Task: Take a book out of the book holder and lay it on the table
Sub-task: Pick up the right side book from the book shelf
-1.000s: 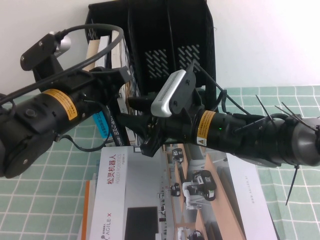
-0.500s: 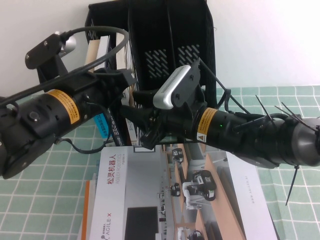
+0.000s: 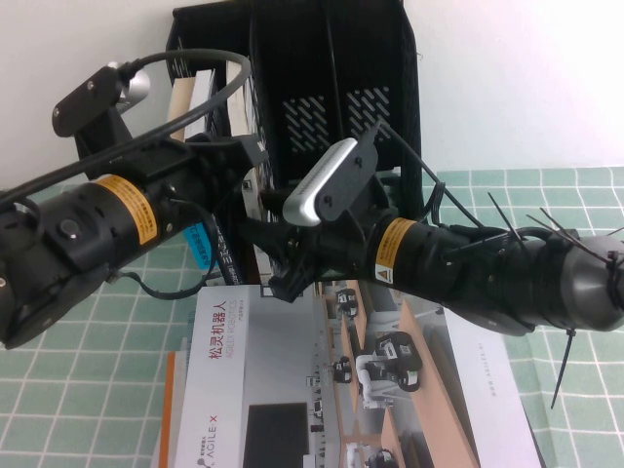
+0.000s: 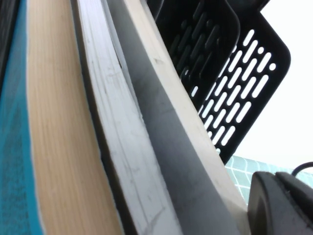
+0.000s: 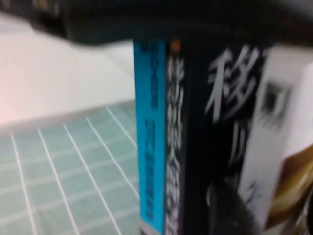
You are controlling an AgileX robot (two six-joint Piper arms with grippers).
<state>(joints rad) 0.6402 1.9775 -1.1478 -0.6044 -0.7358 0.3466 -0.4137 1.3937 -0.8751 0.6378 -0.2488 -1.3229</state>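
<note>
High view: book holder [image 3: 331, 88] stands at the far middle of the table [image 3: 78, 390], books upright in its left slot so spines face the robot for a side pinch. Left gripper [image 3: 244, 161] is pressed in against the books at the holder's left slot, probably steadying or reaching the row; it is clenched, not released. Right gripper [image 3: 283, 268] reaches in from the right, low at the holder's front, jaws spread wide, nothing visibly held. A white brochure [image 3: 292, 390] lies flat on the near table under both arms. Left wrist view: very close on leaning page edges, a blue-covered book [image 4: 12, 147] beside thicker paper blocks, the holder's slotted back panel [image 4: 234, 78] beyond; a left finger shows at the lower right. Right wrist view: blurred spines, a blue spine [image 5: 151, 137] touching a dark one with white characters; the book [image 5: 279, 147] with white-and-dark cover sits just beside them, not yet out of the holder. Judgement: approach stage, grasp not made.
</note>
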